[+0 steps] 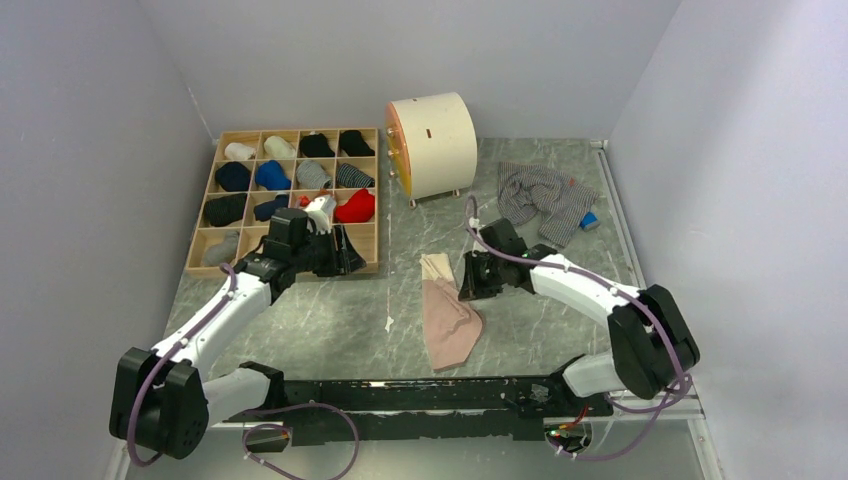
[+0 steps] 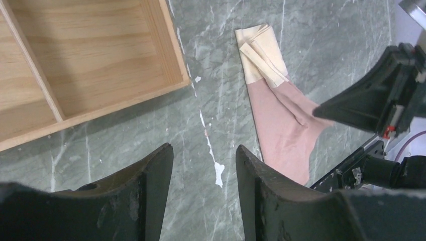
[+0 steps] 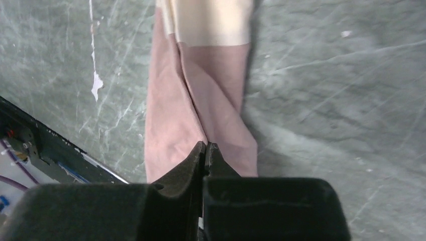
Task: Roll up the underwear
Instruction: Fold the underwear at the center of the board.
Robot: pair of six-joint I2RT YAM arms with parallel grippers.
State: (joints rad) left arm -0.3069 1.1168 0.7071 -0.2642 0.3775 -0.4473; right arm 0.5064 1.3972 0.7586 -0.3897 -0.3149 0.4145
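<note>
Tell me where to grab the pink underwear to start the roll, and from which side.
Probably the cream waistband end of the pink underwear, taken from straight above. It lies flat, folded into a long strip; that far end is narrow, layered and straight-edged, so it should pinch firmly and roll toward the wider near end.

White links (image 1: 225, 310), black joints (image 1: 160, 395), black claws (image 2: 204, 153) (image 3: 206, 148), purple cables (image 1: 150, 372).
</note>
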